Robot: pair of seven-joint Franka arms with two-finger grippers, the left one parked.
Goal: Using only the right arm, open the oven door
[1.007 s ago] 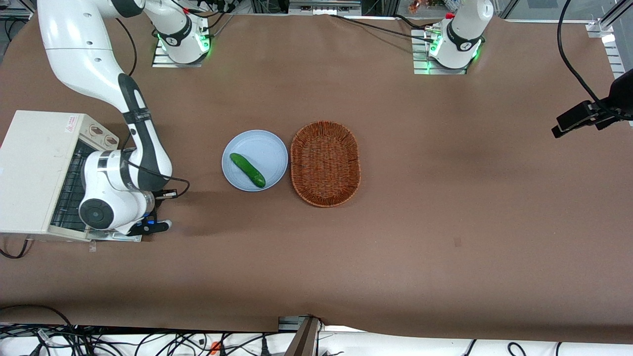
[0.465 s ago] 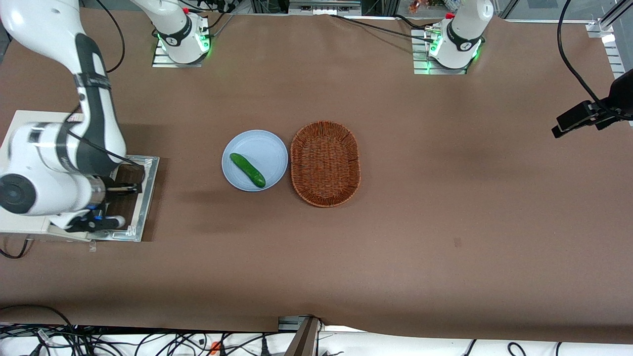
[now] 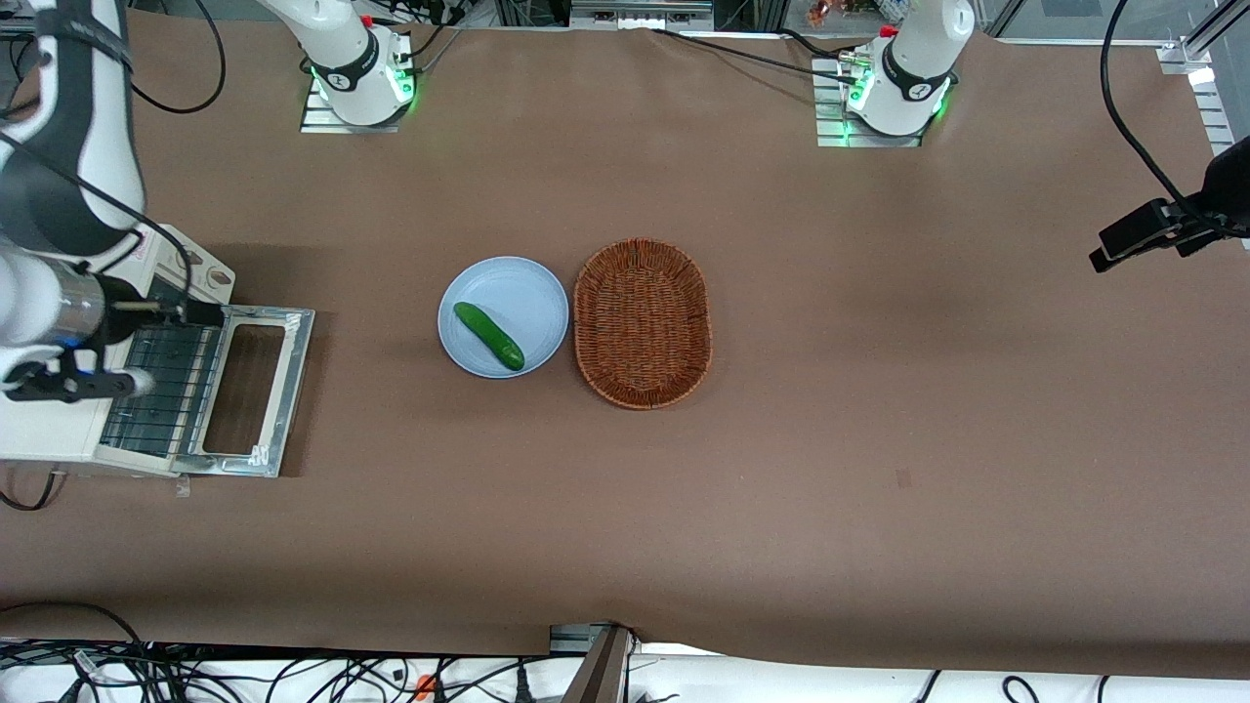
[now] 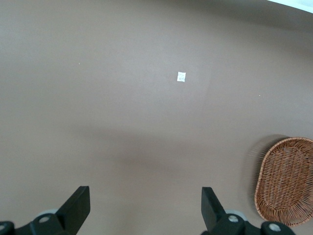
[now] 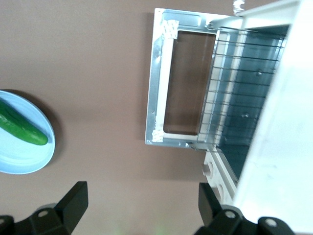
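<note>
The cream-white toaster oven (image 3: 44,436) stands at the working arm's end of the table. Its oven door (image 3: 291,376) lies folded down flat on the table in front of it, silver frame up, with the brown table showing through the window. The wire rack (image 3: 161,391) inside is exposed. The right arm (image 3: 59,146) hangs high above the oven. My gripper (image 3: 73,384) is over the oven body, well above it, and touches nothing. In the right wrist view the gripper (image 5: 142,205) is open and empty, above the door (image 5: 155,88) and oven (image 5: 274,122).
A light blue plate (image 3: 532,293) holding a green cucumber (image 3: 488,335) sits mid-table. A brown wicker basket (image 3: 642,322) stands beside it, toward the parked arm's end, and the basket (image 4: 288,181) also shows in the left wrist view. The oven's knobs (image 3: 190,264) are beside the open door.
The right arm has risen and swung from low over the door to above the oven, toward the table's end. The door, which the arm covered before, now shows lying flat and open.
</note>
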